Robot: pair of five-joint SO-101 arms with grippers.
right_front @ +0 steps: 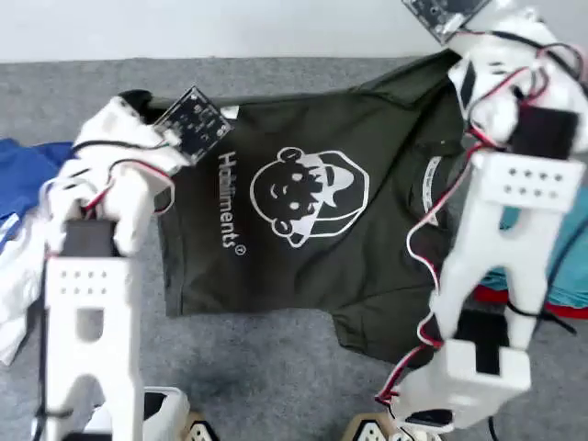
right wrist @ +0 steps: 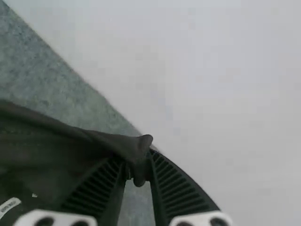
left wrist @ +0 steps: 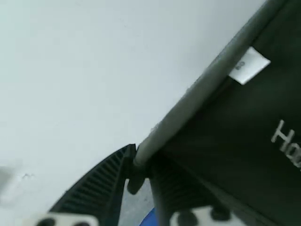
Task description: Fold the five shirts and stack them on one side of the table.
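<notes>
Above the grey table cover, the dark green shirt is held up by its far edge with its front in view, a white cartoon face and a line of white lettering in the middle of it. In the high view its hem is toward the left and its neck, with a white neck label, toward the right. One short sleeve spreads on the near side, close to the base of the right arm. The far edge of the shirt runs in a nearly straight line between the two grippers.

The left gripper sits at the far hem corner, its jaws closed down on a pinch of the dark fabric, just beside a small white side tag. The right gripper is at the far corner on the neck side, jaws likewise closed tight on a bunched fold of the shirt that pokes up between them.

To the left of the green shirt, partly behind the left arm, lie a blue garment and a white garment, both rumpled. On the right, under the right arm, teal cloth rests over red cloth; these may be further shirts, though too little shows to be sure. A pale wall stands beyond the table's far edge
</notes>
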